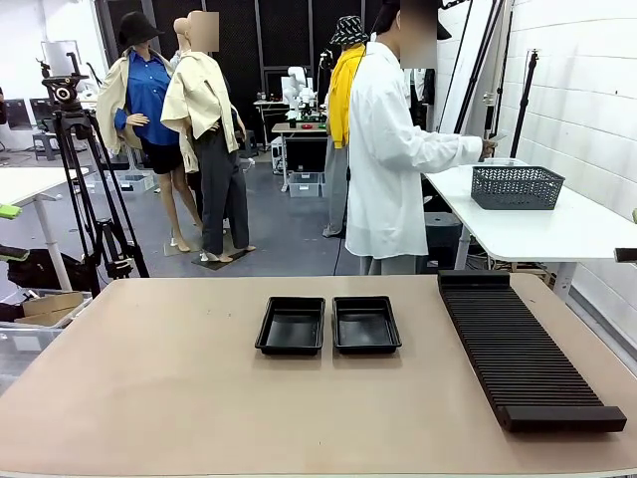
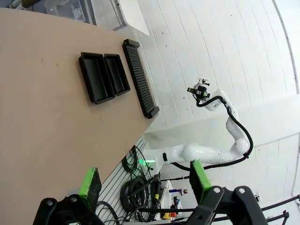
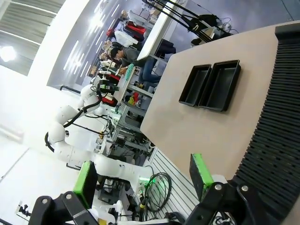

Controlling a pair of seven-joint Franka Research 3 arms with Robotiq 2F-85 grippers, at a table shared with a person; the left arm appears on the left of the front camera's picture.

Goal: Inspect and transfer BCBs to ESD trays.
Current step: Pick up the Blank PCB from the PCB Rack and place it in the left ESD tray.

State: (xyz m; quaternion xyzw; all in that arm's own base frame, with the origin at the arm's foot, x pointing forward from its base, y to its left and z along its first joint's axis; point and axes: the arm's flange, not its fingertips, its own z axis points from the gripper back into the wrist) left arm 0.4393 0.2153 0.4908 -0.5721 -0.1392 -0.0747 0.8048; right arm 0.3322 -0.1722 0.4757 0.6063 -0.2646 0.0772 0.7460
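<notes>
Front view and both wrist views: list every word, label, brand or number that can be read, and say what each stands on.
No text can be read.
ESD trays, ribbed rack, mesh basket: plain surfaces, no print visible.
Gear below the table edge in the wrist views: any labels there are too small and blurred to read.

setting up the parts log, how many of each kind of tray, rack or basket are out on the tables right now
black ESD trays: 2
long black ribbed rack: 1
grey mesh basket: 1
total: 4
</notes>
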